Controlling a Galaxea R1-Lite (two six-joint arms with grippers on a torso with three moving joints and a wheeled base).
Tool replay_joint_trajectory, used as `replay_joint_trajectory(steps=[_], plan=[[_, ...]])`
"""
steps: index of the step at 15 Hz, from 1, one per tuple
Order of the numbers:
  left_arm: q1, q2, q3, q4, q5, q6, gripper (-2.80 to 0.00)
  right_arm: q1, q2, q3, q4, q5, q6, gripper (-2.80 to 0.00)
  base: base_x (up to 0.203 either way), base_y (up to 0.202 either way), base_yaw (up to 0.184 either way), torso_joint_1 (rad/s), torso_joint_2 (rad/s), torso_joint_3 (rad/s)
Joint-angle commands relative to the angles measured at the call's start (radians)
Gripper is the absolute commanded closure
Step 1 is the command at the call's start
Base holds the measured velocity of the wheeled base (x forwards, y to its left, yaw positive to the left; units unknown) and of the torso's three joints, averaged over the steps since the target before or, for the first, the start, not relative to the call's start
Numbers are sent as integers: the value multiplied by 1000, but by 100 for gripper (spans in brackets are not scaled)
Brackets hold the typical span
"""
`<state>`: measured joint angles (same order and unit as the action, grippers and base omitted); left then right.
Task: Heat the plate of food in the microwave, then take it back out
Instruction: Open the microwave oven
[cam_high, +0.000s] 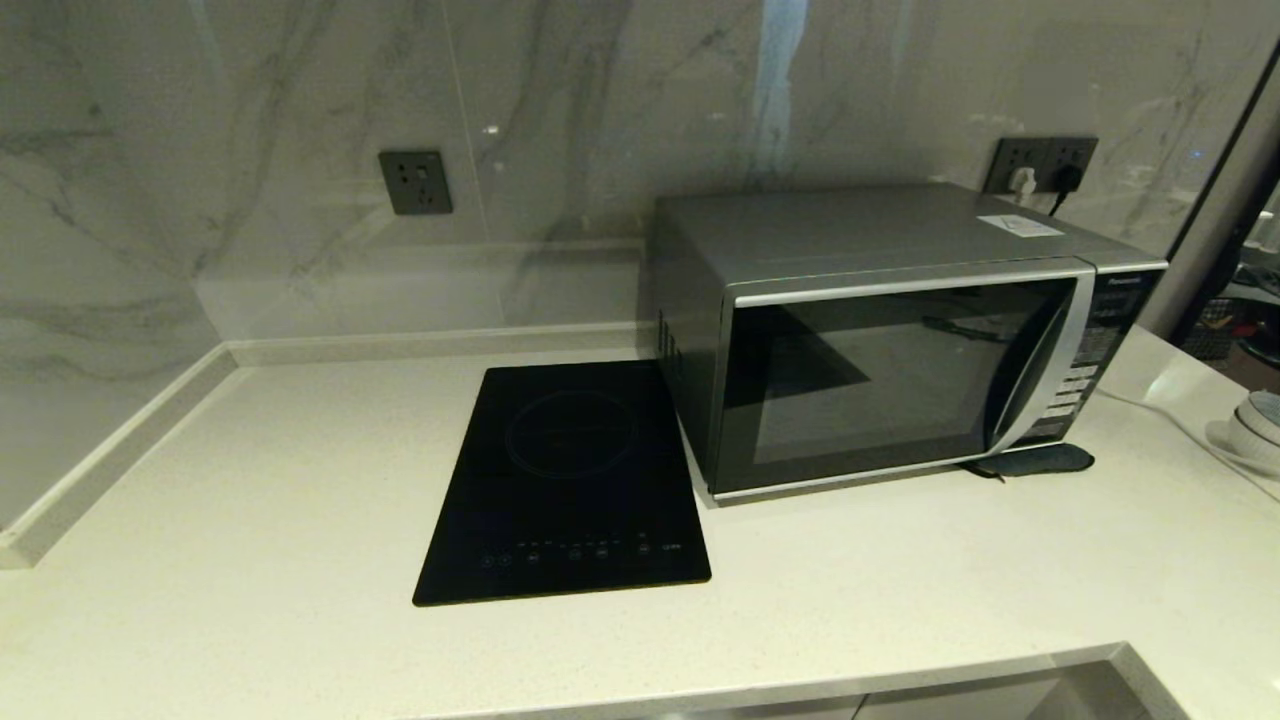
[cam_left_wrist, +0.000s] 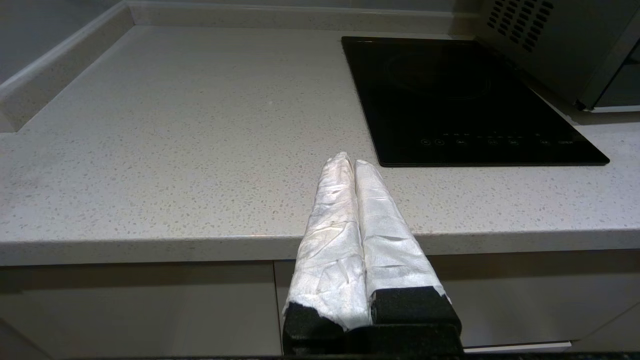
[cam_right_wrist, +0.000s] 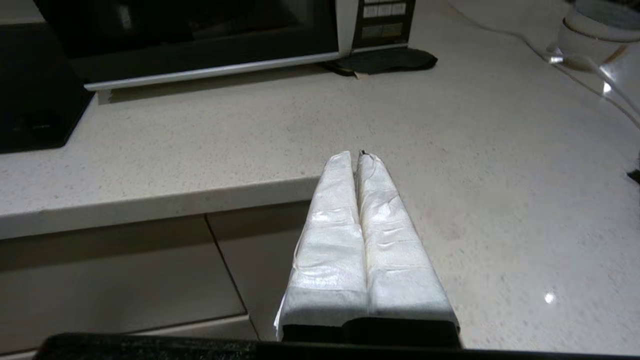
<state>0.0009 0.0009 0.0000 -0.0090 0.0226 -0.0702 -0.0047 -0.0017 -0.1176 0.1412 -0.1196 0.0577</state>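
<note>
The silver-grey Panasonic microwave (cam_high: 900, 335) stands at the back right of the counter with its dark glass door closed; its lower front (cam_right_wrist: 200, 45) and side vents (cam_left_wrist: 545, 45) show in the wrist views. The plate of food is out of view. My left gripper (cam_left_wrist: 354, 162) is shut and empty, hovering at the counter's front edge, in front of the hob. My right gripper (cam_right_wrist: 354, 156) is shut and empty too, held over the counter's front edge in front of the microwave. Neither gripper appears in the head view.
A flat black induction hob (cam_high: 570, 480) lies left of the microwave. A dark mat (cam_high: 1040, 460) sits under the microwave's right front corner. A white cable (cam_right_wrist: 575, 70) and a white bowl (cam_high: 1255, 430) are at the far right. Wall sockets (cam_high: 415, 182) sit behind.
</note>
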Motion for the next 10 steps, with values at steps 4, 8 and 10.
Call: replay_joint_trajectory(steps=[4, 8, 10], plan=[[1, 1, 0, 0, 0, 0, 0, 0, 2, 120, -134, 90, 7, 0, 0, 0, 0, 0, 0, 0], [1, 1, 0, 0, 0, 0, 0, 0, 2, 121, -135, 92, 5, 0, 0, 0, 0, 0, 0, 0], [1, 1, 0, 0, 0, 0, 0, 0, 2, 120, -135, 92, 6, 0, 0, 0, 0, 0, 0, 0]])
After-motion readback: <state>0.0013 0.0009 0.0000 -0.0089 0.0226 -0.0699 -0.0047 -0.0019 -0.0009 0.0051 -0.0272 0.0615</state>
